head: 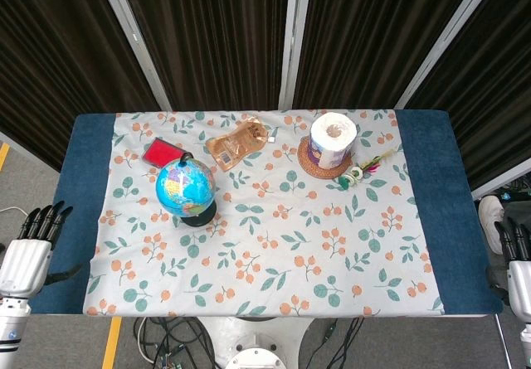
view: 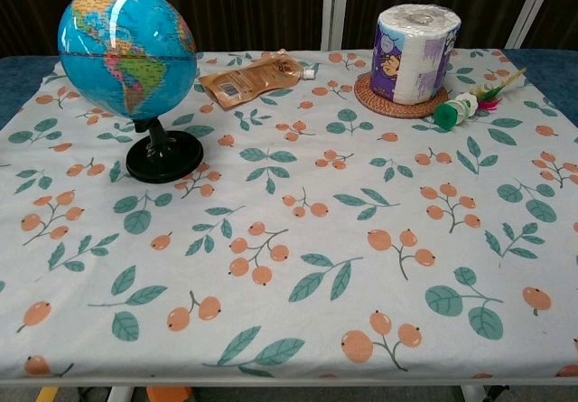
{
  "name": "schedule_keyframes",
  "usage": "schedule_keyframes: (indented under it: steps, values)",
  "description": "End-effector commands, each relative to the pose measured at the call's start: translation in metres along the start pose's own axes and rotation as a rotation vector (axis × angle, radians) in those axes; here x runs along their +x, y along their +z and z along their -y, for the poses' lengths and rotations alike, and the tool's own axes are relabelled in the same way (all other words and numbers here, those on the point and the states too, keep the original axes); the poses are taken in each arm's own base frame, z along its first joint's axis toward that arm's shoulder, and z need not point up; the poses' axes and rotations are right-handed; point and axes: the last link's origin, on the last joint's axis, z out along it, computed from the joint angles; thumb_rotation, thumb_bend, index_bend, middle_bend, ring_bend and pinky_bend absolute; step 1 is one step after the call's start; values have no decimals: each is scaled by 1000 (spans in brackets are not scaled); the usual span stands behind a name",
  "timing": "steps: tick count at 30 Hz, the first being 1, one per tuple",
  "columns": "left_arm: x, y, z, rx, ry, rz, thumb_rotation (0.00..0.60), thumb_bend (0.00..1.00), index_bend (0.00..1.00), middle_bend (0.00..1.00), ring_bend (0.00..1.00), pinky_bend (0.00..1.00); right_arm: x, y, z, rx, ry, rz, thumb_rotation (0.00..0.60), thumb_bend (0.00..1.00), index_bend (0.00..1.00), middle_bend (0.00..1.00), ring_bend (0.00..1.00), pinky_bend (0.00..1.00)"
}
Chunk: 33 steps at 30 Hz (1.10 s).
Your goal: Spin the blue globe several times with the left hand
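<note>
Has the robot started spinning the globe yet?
Not that I can see. Nothing looks done: the globe stands untouched on its black base. Nothing is in hand either: the left robot hand sits off the table's left edge, apart from the globe, and the right robot hand is off to the right. Reaching over and every spin are left.

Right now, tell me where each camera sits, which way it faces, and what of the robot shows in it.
Head view: high above the near edge, looking steeply down on the whole table; the left hand and right hand show at the bottom corners, off the cloth.
Chest view: low at the near table edge, looking down at a slant across the cloth toward the curtains; no part of the robot shows.
Shared: the blue globe, the brown pouch and the paper roll.
</note>
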Motion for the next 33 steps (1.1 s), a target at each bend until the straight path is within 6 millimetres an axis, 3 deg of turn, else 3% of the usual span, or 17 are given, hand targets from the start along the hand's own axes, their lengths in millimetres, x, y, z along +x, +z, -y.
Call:
schedule_keyframes:
  steps: [1,19,28,33]
  values:
    - [0,0,-1,-2,-11,0,600,0,19,0,0,0,0,0,-1,-3,4,-3,600,339,0,0,0,0]
    - [7,9,-6,-8,-109,-6,600,0,19,0,0,0,2,4,1,17,19,-6,600,340,0,0,0,0]
    - [30,41,-21,-53,-376,-65,600,0,19,0,0,0,1,4,1,10,5,-3,600,339,0,0,0,0]
    - [38,62,-42,-121,-558,-23,600,0,19,0,0,0,-2,6,3,9,-3,11,600,340,0,0,0,0]
